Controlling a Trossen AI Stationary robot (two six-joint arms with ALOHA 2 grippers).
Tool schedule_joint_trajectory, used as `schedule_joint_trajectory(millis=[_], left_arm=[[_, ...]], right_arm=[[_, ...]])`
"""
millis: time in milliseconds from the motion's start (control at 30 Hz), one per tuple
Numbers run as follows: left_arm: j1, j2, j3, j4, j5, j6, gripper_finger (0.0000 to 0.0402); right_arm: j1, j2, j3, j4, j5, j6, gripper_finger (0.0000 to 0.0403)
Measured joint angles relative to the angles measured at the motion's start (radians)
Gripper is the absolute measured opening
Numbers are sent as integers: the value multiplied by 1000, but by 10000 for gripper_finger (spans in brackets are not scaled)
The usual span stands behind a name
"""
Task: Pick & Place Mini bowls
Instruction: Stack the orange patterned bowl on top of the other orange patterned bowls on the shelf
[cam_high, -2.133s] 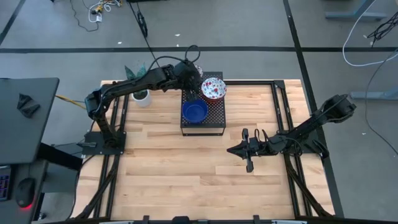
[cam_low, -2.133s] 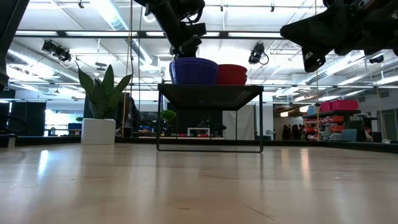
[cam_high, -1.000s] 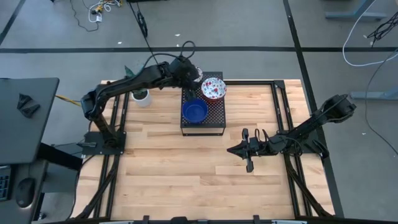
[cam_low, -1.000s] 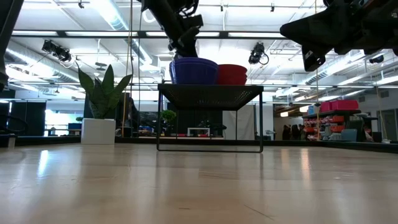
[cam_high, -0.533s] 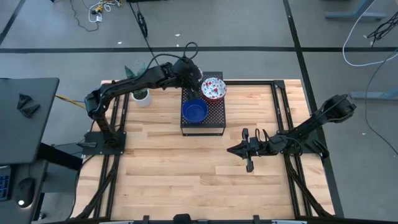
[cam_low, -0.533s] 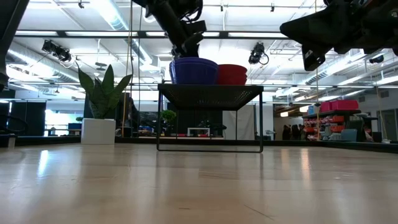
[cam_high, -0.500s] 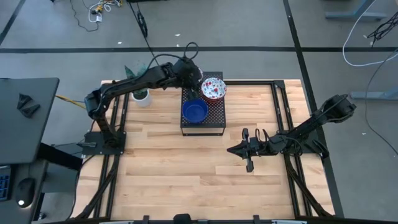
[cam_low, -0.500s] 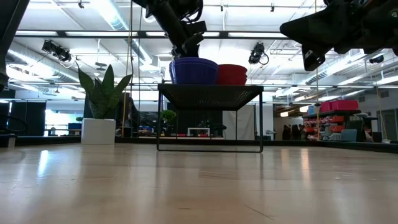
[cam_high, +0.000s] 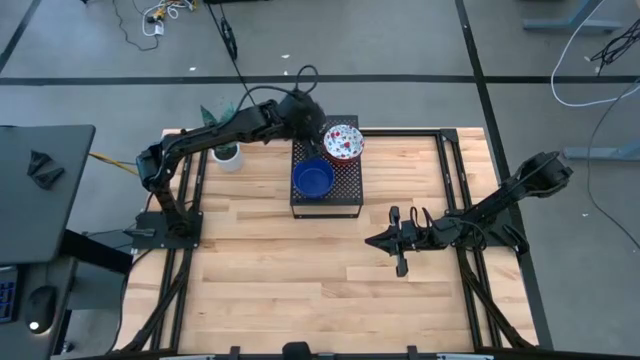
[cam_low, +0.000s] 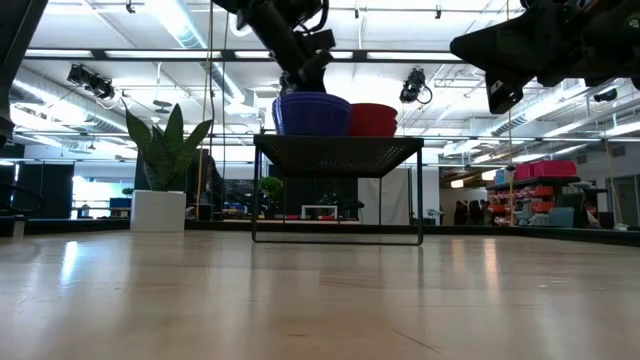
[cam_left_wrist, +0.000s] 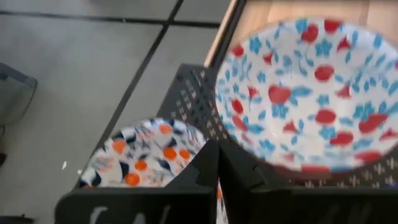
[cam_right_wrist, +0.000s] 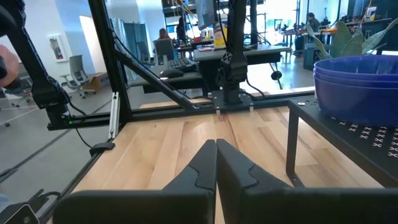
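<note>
My left pincer (cam_high: 312, 118), pressed together, hovers over floral white bowls (cam_left_wrist: 305, 93) upper centre; right pincer (cam_high: 398, 243) pressed together, parked.

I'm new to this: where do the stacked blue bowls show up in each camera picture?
High view: blue bowls just above picture centre, beside the floral bowl.
Low view: upper middle, on the stand's top.
Left wrist view: not in it.
Right wrist view: right edge.
Shared landmark: the black perforated box under them, seen in every view.
</note>
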Motion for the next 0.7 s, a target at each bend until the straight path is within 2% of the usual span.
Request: schedule_joint_trajectory(millis=[233,367,700], left_arm=[[12,8,0,159,1,8,4],[25,33,0,239,49,10,8],[59,100,-1,215,42,1,11]], right_arm=[[0,0,0,0,0,0,9],[0,0,0,0,0,0,9],[0,0,0,-3,0,6,9]])
